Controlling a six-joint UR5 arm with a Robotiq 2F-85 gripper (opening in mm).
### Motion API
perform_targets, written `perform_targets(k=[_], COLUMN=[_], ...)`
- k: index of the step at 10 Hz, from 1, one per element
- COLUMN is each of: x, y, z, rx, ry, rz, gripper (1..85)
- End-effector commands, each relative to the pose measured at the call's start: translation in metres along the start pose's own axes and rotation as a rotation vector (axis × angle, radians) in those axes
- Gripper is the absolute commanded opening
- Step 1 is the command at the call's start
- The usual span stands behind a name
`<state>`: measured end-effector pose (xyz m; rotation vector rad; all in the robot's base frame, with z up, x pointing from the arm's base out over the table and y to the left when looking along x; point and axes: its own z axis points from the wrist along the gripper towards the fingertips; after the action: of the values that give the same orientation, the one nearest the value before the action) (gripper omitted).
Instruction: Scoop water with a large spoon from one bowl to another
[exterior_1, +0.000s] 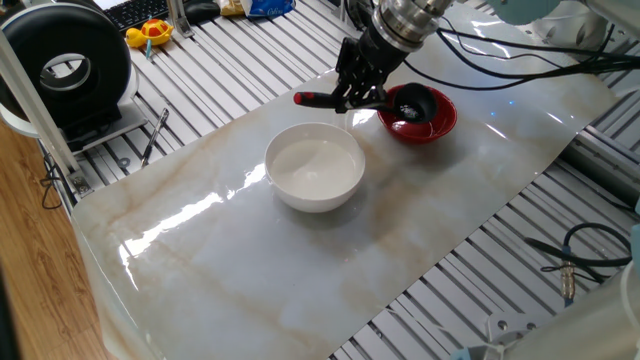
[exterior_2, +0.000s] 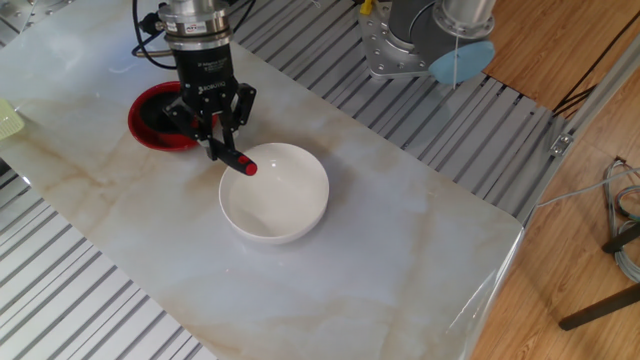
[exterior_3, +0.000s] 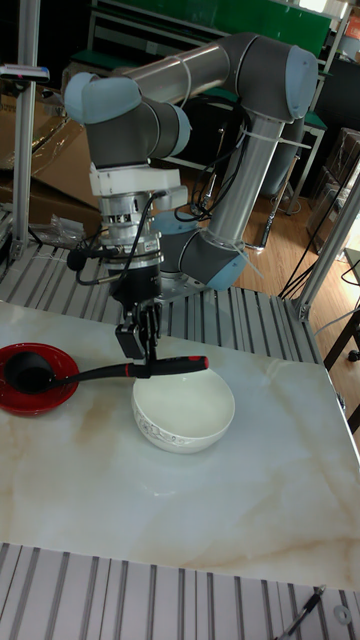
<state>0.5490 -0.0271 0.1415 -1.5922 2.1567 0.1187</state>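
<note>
Tall fixed view shows the black ladle-like large spoon (exterior_3: 110, 372) held nearly level above the table, its deep round scoop over the dark inside of the small glossy red bowl (exterior_3: 30, 395) and its long thin handle reaching across to a red tip that hangs above the far rim of the larger patterned white bowl. Whether the scoop touches the red bowl's bottom cannot be told. The two-finger gripper (exterior_3: 140, 350) comes down from above and is clamped on the handle at about its middle, fingers narrow around the thin shaft.

From one fixed view the spoon (exterior_1: 345, 99) points its red tip away from the red bowl (exterior_1: 425, 120), with the gripper (exterior_1: 358, 88) pinching the handle between the two bowls. The white bowl (exterior_1: 314, 167) holds clear water (exterior_1: 316, 165), seen only as a faint sheen. Any water in the red bowl or the scoop is too hard to make out.

From the other fixed view the red tip (exterior_2: 246, 166) sits just over the white bowl's edge. Both bowls stand close together but apart on a glossy marble-patterned sheet (exterior_2: 400, 240), which lies on a ribbed metal tabletop (exterior_2: 90, 310).
</note>
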Motion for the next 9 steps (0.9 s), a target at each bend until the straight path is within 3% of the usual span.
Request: perform_targets(k=[1,9], x=[-0.0003,0.0063], y=[-0.0004,0.0005], z=[-0.0011,0.0036], rx=[-0.001,0.012], ry=[-0.002,-0.016], rz=[0.011,0.027], gripper=[1.3,1.3])
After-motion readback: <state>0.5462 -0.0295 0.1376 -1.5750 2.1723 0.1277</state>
